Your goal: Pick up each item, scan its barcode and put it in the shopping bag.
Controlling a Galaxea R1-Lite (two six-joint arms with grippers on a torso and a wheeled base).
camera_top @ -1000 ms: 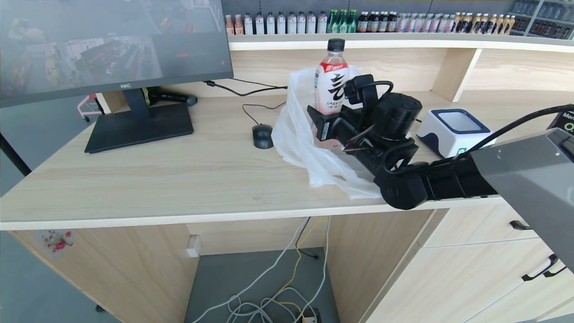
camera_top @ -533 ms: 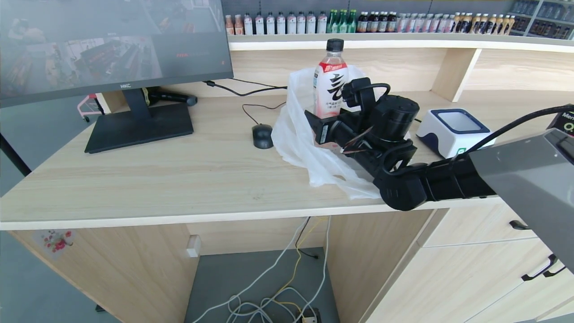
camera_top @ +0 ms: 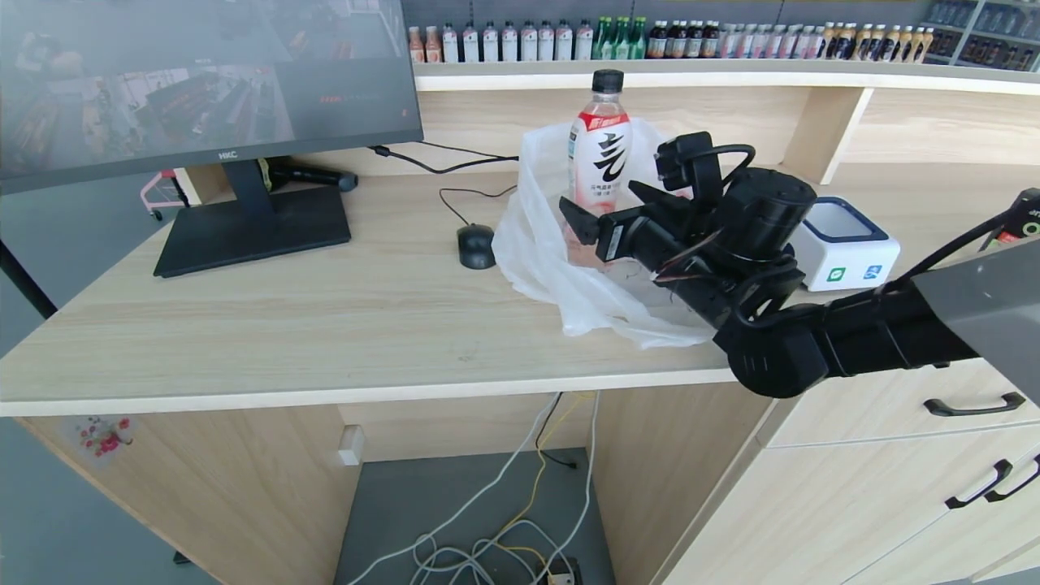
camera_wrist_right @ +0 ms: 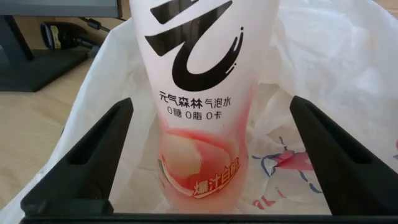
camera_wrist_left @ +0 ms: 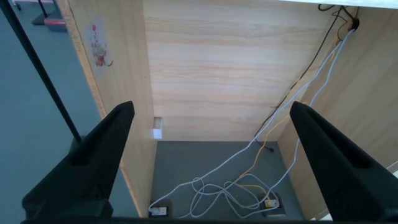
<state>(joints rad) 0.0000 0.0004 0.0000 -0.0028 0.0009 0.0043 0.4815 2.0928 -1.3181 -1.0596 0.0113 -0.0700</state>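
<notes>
Nearest us, our left claw (camera_wrist_left: 211, 107) hangs low, facing the space under the tabletop (camera_top: 325, 301), fingers spread and empty, well apart from the work. Above, toward the tabletop's right front, our right claw (camera_top: 603, 199) is likewise spread and empty. The bottle (camera_top: 600, 154) stands upright straight ahead of it, in line with the gap between its fingers, touching neither, base down in the bag (camera_top: 528, 244). We judge a straight pull-back along that gap clears it. The scanner (camera_top: 845, 244) sits beyond, rightward.

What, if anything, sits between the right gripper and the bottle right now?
Nothing visible. The bottle stands upright in the shopping bag, directly ahead of the open right gripper, and the bag's plastic lies beside and behind it.
</notes>
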